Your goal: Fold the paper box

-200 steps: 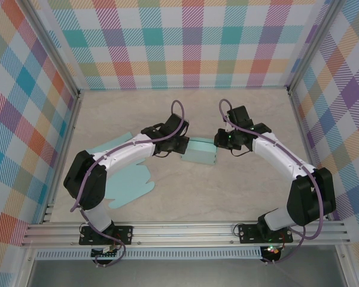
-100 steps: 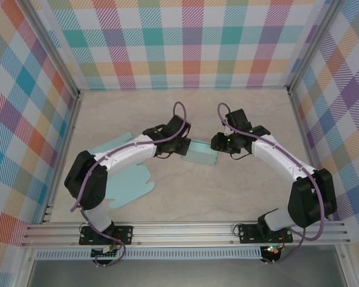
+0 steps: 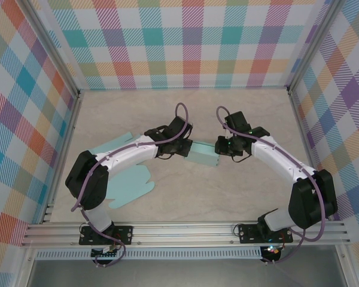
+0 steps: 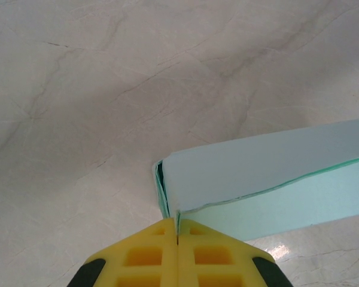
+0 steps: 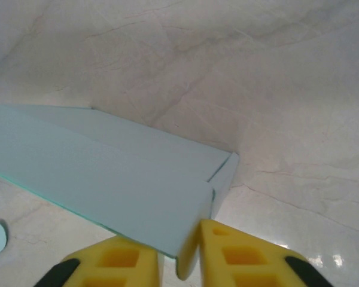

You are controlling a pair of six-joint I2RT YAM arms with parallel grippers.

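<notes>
The pale teal paper box [image 3: 204, 155] lies mid-table between my two grippers. My left gripper [image 3: 188, 149] is at its left end. In the left wrist view its yellow fingers [image 4: 137, 257] are pressed together on a thin edge of the paper box [image 4: 269, 173], at a corner where two panels meet. At the box's right end is my right gripper [image 3: 219, 147]. There the right gripper [image 5: 179, 254] is closing on the folded end corner of the paper box [image 5: 107, 173], one finger [image 5: 245, 257] against the end flap and the other under the top panel.
Two flat teal paper cut-outs lie on the left: a lobed one [image 3: 130, 185] near the left arm's base and a strip [image 3: 107, 144] partly under that arm. Checked walls and metal posts enclose the table, with a rail [image 3: 185, 230] along the near edge.
My right gripper has moved a little toward me onto the box's right end, opening briefly and closing again on the corner. The left gripper stays shut on its edge.
</notes>
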